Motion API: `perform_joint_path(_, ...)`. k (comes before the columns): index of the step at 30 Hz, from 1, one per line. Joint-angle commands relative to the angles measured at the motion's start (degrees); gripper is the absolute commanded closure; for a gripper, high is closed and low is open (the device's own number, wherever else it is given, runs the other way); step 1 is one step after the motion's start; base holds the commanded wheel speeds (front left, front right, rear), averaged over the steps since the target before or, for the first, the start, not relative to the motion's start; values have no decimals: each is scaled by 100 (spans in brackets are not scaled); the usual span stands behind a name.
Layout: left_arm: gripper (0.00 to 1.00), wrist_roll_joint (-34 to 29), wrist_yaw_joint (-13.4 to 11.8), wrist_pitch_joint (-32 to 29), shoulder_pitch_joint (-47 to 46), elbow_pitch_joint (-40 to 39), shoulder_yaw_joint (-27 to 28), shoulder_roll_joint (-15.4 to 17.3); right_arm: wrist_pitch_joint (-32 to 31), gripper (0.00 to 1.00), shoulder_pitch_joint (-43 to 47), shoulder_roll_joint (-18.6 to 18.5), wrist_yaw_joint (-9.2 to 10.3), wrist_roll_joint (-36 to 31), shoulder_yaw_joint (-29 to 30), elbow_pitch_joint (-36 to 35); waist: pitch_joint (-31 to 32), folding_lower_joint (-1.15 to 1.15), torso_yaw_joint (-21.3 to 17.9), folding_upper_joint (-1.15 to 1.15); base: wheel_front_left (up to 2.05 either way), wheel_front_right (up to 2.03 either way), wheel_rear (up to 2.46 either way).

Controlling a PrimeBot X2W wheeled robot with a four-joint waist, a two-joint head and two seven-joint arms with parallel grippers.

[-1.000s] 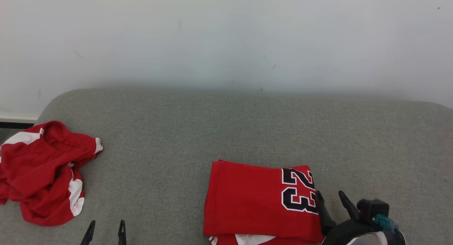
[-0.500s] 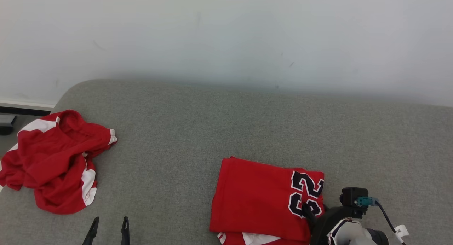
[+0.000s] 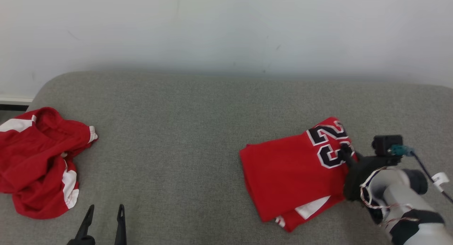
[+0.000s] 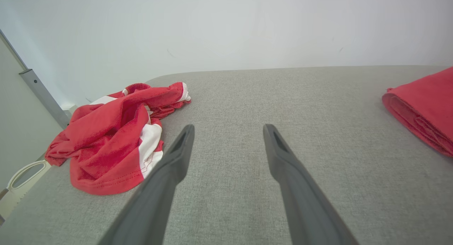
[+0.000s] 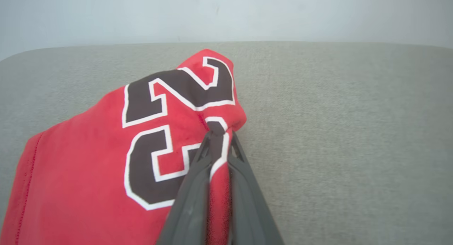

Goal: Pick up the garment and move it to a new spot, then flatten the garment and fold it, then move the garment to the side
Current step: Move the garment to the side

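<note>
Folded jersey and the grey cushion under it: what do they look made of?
Folded jersey: soft matte red knit, probably; it puckers where the right tool pinches it. Cushion: grey woven upholstery fabric, matte, with a visible coarse weave.

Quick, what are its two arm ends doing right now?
Left end effector: open, holding nothing.
Right end effector: closed on the folded red jersey.

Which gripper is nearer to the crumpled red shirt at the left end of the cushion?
Left. The left gripper is open just to the right of the crumpled shirt, not touching it. The right gripper is far across the cushion, shut on the folded jersey.
</note>
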State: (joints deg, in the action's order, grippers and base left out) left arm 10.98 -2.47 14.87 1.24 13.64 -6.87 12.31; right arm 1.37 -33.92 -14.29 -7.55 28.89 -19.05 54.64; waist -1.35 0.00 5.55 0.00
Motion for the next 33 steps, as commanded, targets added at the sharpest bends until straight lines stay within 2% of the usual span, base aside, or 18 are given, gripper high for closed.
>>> perform_joint_path(1, 0, 47, 11, 23, -116, -39, 20, 27, 27, 100, -200, -218, 14, -48, -44, -21, -212, 0, -135, 0, 0, 0, 0)
perform_joint_path(12, 0, 93, 134, 7, -695, -218, 27, 212, -213, 100, -1449, -1800, 14, -275, -336, 231, -1138, 0, -328, 0, 0, 0, 0)
perform_joint_path(19, 0, 102, 154, -32, -931, -414, 100, 427, -258, 100, -2144, -2416, 14, -505, -296, 556, -1575, 0, -431, 0, 0, 0, 0)
perform_joint_path(27, 0, 86, 148, -89, -1001, -507, 72, 521, -122, 100, -2552, -2680, 14, -751, -142, 1088, -1716, 0, -424, 0, 0, 0, 0)
perform_joint_path(33, 0, 117, 105, -107, -1003, -563, 84, 554, 2, 100, -2740, -2635, 14, -971, -69, 1438, -1743, 0, -413, 0, 0, 0, 0)
